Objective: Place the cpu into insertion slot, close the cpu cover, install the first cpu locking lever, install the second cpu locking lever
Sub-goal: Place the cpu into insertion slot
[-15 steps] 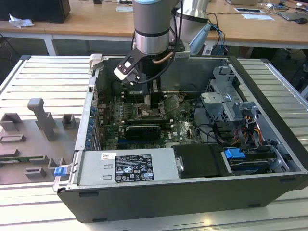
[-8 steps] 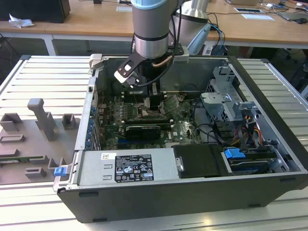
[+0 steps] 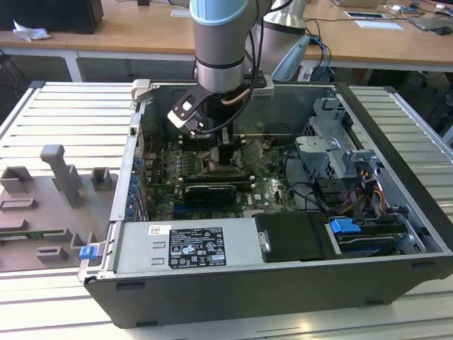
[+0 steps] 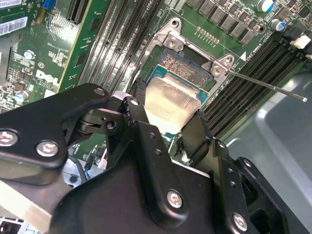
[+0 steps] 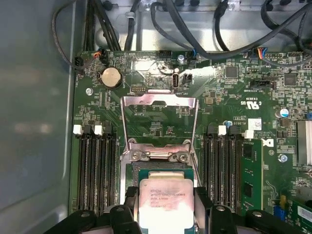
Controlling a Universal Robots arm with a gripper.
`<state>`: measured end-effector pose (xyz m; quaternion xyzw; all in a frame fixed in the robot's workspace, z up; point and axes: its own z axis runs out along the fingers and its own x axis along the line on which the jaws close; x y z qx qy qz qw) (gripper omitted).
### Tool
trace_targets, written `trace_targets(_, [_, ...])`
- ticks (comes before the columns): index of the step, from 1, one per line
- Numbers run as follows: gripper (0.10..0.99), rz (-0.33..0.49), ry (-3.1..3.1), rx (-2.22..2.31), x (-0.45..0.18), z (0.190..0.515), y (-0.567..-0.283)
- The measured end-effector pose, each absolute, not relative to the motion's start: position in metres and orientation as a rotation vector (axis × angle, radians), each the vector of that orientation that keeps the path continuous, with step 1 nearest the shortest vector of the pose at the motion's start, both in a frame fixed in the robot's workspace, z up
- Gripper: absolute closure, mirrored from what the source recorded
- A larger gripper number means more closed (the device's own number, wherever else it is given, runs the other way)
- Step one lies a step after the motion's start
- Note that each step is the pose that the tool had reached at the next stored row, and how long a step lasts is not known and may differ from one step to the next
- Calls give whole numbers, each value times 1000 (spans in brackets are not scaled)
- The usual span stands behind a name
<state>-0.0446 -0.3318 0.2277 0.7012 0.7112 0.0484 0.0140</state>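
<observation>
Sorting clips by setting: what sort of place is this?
Likely a robotics lab or workshop: an open computer case on a slatted metal table, wooden desks behind, the tool holding the cpu.

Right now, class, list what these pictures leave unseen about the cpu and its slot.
Underside of the cpu: faces away in both wrist views.
Near half of the slot: under the cpu and end effector in the second wrist view.
Whether cpu touches slot: cannot tell.
Exterior view: the arm blocks the slot.
</observation>
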Motion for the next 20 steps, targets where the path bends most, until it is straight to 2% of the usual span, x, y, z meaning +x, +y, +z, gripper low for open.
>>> trace_targets(20, [545, 147, 2207, 2188, -48, 208, -329])
